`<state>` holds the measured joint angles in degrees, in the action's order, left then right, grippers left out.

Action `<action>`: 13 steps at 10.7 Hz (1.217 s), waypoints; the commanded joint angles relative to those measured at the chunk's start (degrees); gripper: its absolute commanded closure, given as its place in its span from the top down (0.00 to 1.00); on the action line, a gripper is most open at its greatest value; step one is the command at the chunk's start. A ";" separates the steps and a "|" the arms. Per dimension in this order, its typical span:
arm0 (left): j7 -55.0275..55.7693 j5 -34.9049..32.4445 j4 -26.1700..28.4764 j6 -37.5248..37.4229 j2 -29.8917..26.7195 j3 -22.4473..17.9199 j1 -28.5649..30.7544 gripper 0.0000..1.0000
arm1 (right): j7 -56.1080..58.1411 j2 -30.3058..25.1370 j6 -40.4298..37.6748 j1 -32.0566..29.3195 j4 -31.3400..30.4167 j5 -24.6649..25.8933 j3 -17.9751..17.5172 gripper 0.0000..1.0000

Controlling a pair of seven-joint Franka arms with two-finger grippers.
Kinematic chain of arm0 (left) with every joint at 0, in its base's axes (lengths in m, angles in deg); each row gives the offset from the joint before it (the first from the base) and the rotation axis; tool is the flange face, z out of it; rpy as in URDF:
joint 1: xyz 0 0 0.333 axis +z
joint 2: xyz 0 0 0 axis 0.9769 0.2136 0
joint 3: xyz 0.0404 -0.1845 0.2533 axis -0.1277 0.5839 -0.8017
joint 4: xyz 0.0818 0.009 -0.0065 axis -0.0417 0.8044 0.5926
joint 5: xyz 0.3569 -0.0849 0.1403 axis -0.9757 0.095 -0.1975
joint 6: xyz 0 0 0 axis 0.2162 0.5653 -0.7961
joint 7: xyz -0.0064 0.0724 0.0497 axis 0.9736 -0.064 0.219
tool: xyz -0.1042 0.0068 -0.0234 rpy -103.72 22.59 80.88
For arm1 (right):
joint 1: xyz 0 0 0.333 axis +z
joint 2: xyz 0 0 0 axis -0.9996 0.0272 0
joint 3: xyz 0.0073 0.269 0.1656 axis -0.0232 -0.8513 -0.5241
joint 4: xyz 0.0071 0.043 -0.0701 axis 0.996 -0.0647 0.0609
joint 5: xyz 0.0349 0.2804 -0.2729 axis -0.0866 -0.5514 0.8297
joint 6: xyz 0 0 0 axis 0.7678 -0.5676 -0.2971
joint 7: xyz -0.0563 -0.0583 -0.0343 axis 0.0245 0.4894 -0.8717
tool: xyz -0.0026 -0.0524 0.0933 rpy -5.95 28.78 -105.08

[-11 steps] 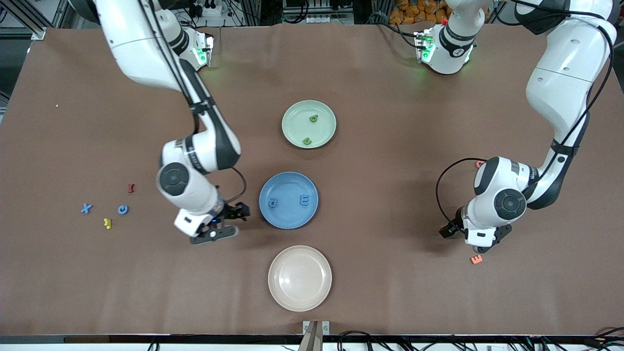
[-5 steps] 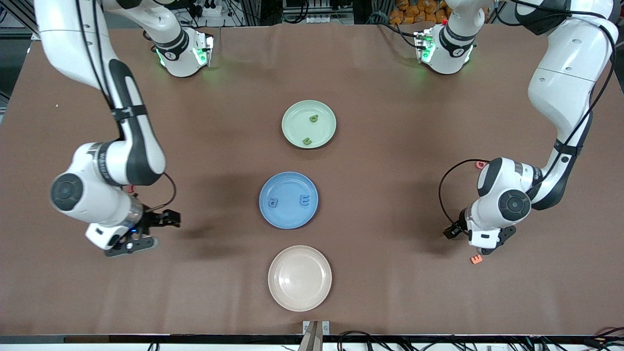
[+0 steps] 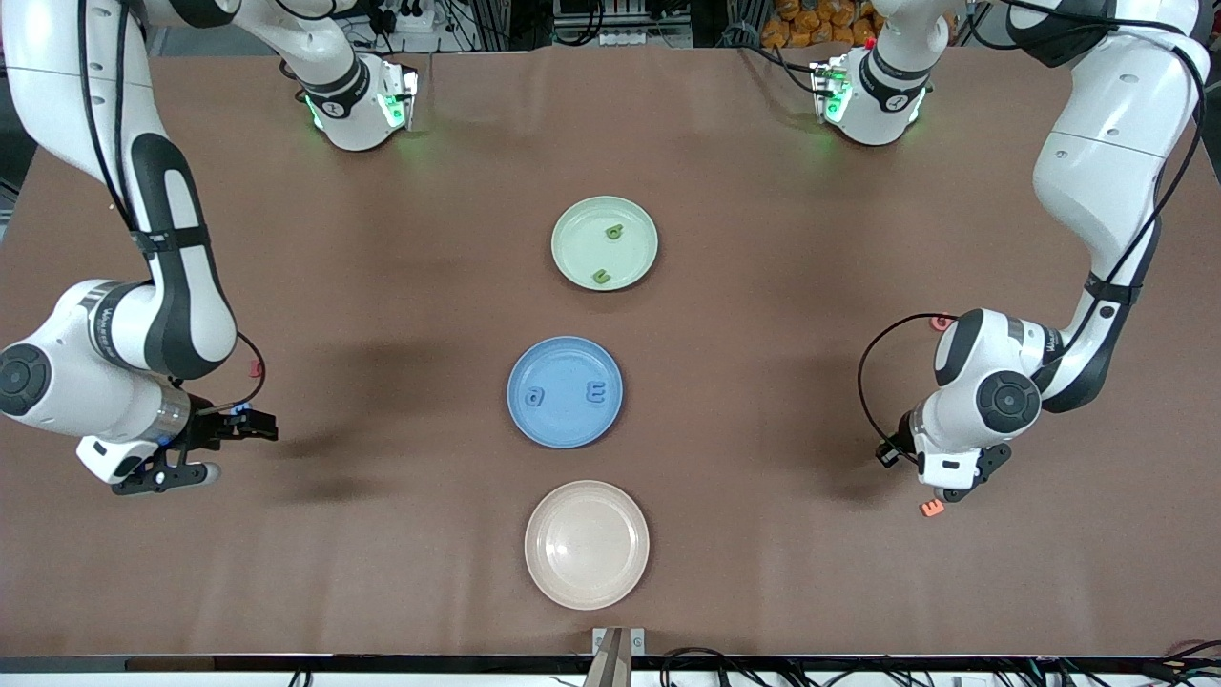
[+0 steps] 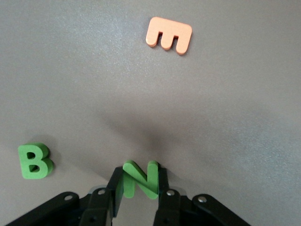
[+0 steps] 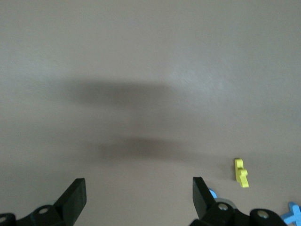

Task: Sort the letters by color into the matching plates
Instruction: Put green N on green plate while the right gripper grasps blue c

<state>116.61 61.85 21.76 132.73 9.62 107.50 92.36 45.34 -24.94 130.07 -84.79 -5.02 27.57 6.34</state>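
Front view: we see the pale green plate point(image 3: 605, 242) holding two green letters, the blue plate point(image 3: 565, 391) nearer the camera with two blue letters, and the beige plate point(image 3: 587, 544) nearest and bare. The left gripper point(image 3: 940, 474) sits low at the left arm's end of the bench point(image 3: 763, 286), just beside an orange letter E point(image 3: 932, 508). The right gripper point(image 3: 191, 448) hangs over the right arm's end, and that arm's bulk hides most of the loose letters there, so we risk misjudging what remains.

Left wrist view: the left gripper point(image 4: 137, 186) is clamped on a green letter N point(image 4: 139, 179), pinched across its sides along nearly its whole length. A quick lift or swing toward the pale green plate could twist the N loose. A green letter B point(image 4: 34, 161) lies near the fingers and could get nudged.

Right wrist view: the right gripper point(image 5: 139, 200) has its fingers wide apart over bare bench. A yellow letter point(image 5: 241, 172) and a blue letter X point(image 5: 292, 212) lie just beside one finger; descending carelessly could scatter them.
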 commanded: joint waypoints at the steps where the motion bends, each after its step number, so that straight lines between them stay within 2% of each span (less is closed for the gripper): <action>1: 0.52 1.17 0.57 -1.10 -1.50 -0.17 -0.46 0.00 | 0.29 -1.55 8.35 -3.02 -9.17 0.31 -1.04 1.00; 2: 0.87 1.17 0.92 -2.85 -2.03 0.18 -0.54 0.00 | 0.37 -1.46 13.19 -4.25 -12.51 0.22 -1.04 1.00; 3: 1.74 1.26 1.62 -4.95 -2.21 2.27 -0.46 0.00 | 0.37 -1.46 15.23 -4.78 -14.20 0.31 -1.13 1.00; 6: 8.41 1.17 2.50 -12.60 -3.26 9.65 -0.28 0.00 | 0.46 -1.46 15.43 -5.57 -15.27 0.31 -1.13 1.00; 10: 20.53 1.26 3.03 -18.75 -3.00 19.49 -0.98 0.00 | 2.83 -0.76 19.99 -7.25 -17.90 0.31 -1.39 1.00; 11: 23.69 1.26 3.90 -20.17 -2.82 21.43 -2.55 0.00 | 2.83 -0.67 20.44 -7.25 -18.17 0.31 -1.48 1.00; 13: 29.41 2.83 4.35 -23.94 -2.82 22.15 -8.51 0.00 | 2.83 -0.50 20.70 -7.34 -18.17 0.31 -1.48 1.00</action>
<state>140.26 61.96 24.75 112.43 7.97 129.23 89.21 47.41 -24.78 149.66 -90.89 -22.20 27.55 6.12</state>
